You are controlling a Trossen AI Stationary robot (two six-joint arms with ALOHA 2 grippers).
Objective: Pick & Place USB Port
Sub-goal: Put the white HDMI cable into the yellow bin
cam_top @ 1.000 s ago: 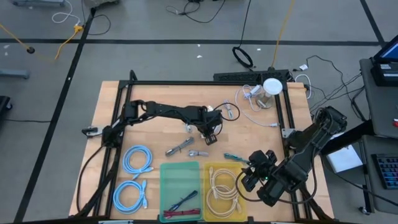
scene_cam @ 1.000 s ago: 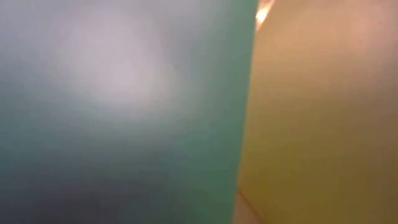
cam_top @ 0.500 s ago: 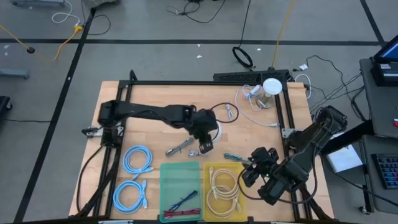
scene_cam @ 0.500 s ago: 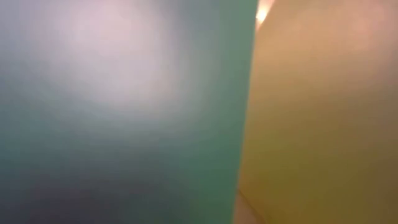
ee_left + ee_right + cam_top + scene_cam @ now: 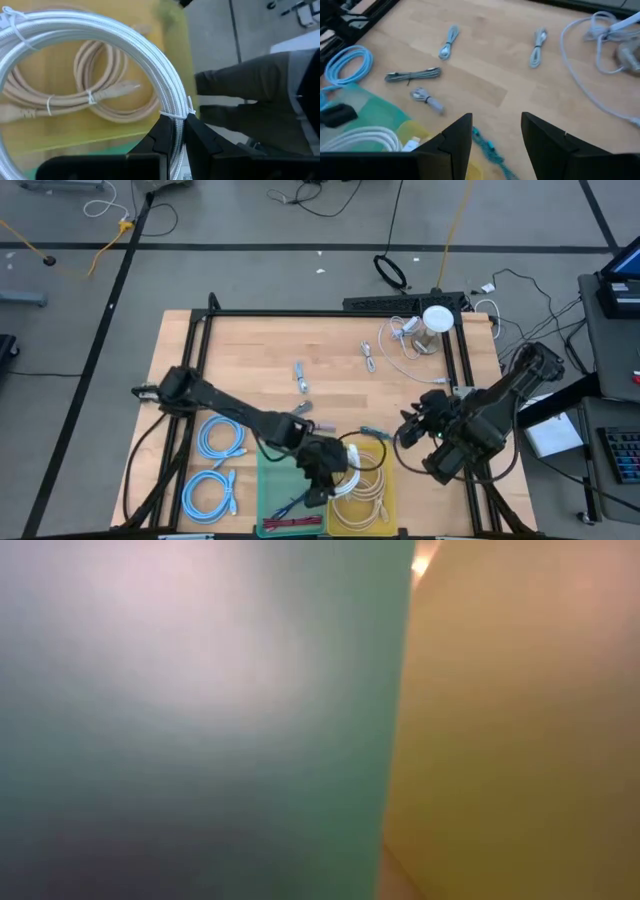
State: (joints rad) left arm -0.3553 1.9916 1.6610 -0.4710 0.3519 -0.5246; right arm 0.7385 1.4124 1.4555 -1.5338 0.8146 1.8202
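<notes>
A white braided cable coil [image 5: 100,35] [image 5: 360,456], bound by a white tie [image 5: 176,116], is in my left gripper [image 5: 177,131] [image 5: 336,468], which is shut on it over the yellow bin [image 5: 388,498]. Beige cable coils [image 5: 95,95] lie on that bin's floor below it. My right gripper [image 5: 496,131] [image 5: 405,432] is open above the table right of the bins and touches nothing. A teal cable [image 5: 487,144] lies just ahead of its fingers. My left gripper pinches the white coil's bundled strands [image 5: 176,142] between its two fingers, right beside the white tie. The fingers lie along the strands. The rest of the coil reaches out ahead of the fingers over the beige cables; I cannot tell whether it touches them.
A green bin [image 5: 280,470] with a red and blue cable [image 5: 295,505] stands left of the yellow one. Two blue coils [image 5: 220,436] [image 5: 210,495] lie near the left rail. Small grey cables [image 5: 449,42] [image 5: 538,47] [image 5: 413,75] dot mid-table. Bin walls [image 5: 300,720] fill the low view.
My left gripper has travelled from the table's middle toward the near edge and now hangs over the yellow bin, carrying the white coil with it. My right gripper has drawn back a little toward the far edge and the right.
</notes>
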